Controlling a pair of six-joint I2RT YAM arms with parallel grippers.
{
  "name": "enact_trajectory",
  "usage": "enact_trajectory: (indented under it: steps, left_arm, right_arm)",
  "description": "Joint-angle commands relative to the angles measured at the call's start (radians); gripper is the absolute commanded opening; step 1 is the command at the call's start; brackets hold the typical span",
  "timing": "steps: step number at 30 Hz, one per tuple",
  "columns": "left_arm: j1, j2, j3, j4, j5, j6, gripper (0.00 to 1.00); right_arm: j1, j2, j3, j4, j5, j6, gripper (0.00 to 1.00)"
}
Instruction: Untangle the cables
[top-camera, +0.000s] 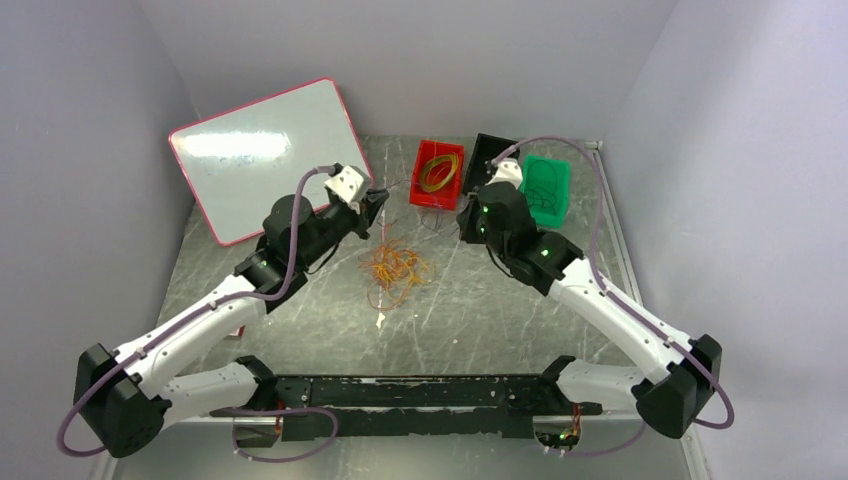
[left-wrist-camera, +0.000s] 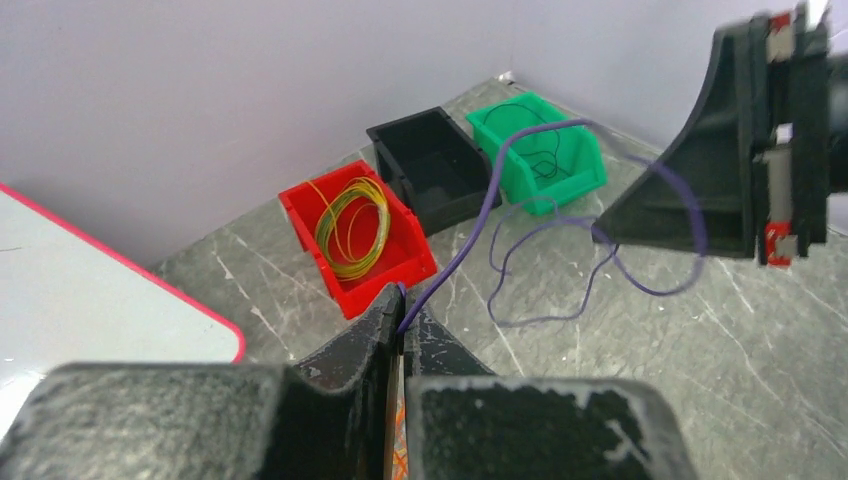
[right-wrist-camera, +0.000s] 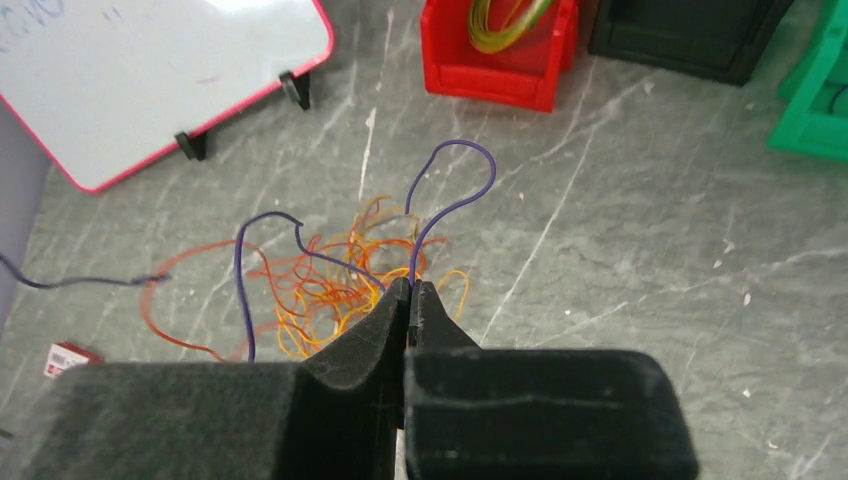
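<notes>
Purple cable (left-wrist-camera: 480, 215): drooping slack, running left–right, just far of the tangle (top-camera: 395, 268) lying mid-table. Left gripper (left-wrist-camera: 402, 305) pinching one end, right gripper (right-wrist-camera: 410, 290) pinching the cable partway along. Red bin (top-camera: 432, 200), black bin (top-camera: 490, 148), green bin (top-camera: 560, 170) standing farther back, nearer the right gripper.

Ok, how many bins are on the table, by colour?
Red bin: 1
Black bin: 1
Green bin: 1
Total: 3
</notes>
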Motion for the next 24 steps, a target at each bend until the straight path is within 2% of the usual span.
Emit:
enact_trajectory:
  steps: [1,6,10,15,18,21,24]
  left_arm:
    - [0.003,0.004,0.09,-0.174,-0.028,0.03,0.07]
    - [0.002,0.011,0.179,-0.237,0.003,0.01,0.07]
    - [0.003,0.064,0.355,-0.424,-0.038,0.045,0.07]
    - [0.003,0.131,0.42,-0.557,-0.083,0.065,0.07]
    - [0.003,0.137,0.4,-0.547,-0.059,0.042,0.07]
    - [0.003,0.15,0.401,-0.538,-0.041,0.023,0.07]
    - [0.003,0.179,0.427,-0.548,-0.038,0.017,0.07]
  right_arm:
    - [-0.016,0.021,-0.082,0.097,-0.047,0.047,0.0]
    - [-0.051,0.048,-0.168,0.168,-0.111,0.071,0.0]
    - [-0.064,0.051,-0.198,0.21,-0.155,0.071,0.0]
    - [-0.091,0.054,-0.21,0.218,-0.169,0.078,0.05]
    - [-0.112,0.054,-0.21,0.195,-0.124,0.088,0.13]
    - [-0.149,0.057,-0.187,0.149,-0.071,0.099,0.29]
    - [-0.152,0.016,-0.183,0.161,-0.067,0.067,0.51]
